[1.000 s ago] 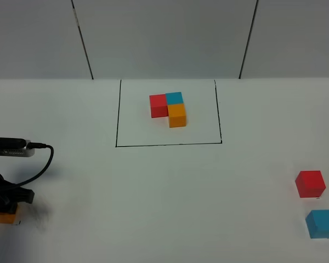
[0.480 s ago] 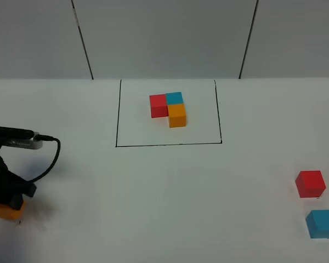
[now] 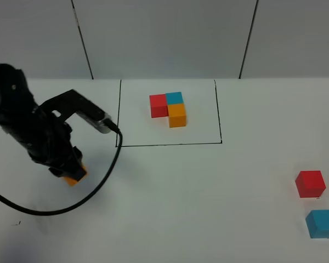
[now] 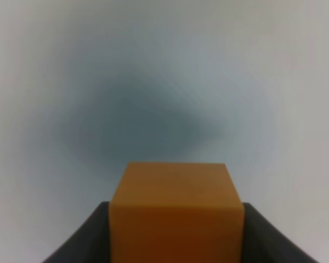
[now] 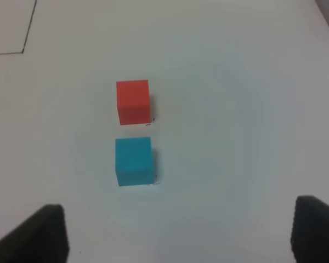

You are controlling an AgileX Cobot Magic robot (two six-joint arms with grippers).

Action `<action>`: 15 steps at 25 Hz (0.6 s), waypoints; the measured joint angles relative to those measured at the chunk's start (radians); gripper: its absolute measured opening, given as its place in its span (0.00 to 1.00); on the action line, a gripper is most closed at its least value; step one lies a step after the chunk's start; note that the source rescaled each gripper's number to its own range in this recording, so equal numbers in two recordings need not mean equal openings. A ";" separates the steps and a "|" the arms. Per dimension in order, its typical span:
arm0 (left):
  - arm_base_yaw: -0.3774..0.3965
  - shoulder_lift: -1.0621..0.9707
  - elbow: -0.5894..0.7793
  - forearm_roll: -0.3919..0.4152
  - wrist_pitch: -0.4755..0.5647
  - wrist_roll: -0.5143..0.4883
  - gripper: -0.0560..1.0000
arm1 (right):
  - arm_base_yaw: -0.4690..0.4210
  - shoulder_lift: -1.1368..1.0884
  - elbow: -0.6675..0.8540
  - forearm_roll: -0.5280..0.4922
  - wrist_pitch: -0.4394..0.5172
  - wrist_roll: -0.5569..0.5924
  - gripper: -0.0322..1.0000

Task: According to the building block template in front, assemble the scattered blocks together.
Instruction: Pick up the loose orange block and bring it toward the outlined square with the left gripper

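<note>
Left of the template (image 3: 170, 108), the left gripper (image 3: 71, 173) pinches the orange block (image 4: 177, 211) and next must set it down near the middle.

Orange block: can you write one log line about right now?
left gripper: shut on orange block | right gripper: open, empty | red block, blue block: loose, apart | template: not matched yet

orange block (image 4: 175, 211), red block (image 3: 310, 183), blue block (image 3: 321, 223)

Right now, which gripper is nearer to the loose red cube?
Right. The right gripper hangs open with the red cube ahead of it; the left gripper is across the table, shut on the orange cube.
</note>
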 joint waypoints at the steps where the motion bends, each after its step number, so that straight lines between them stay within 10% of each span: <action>1: -0.033 0.000 -0.026 0.000 0.013 0.030 0.06 | 0.000 0.000 0.000 0.000 0.000 0.000 0.87; 15: -0.283 0.000 -0.122 -0.005 0.092 0.260 0.05 | 0.000 0.000 0.000 0.000 0.000 0.000 0.87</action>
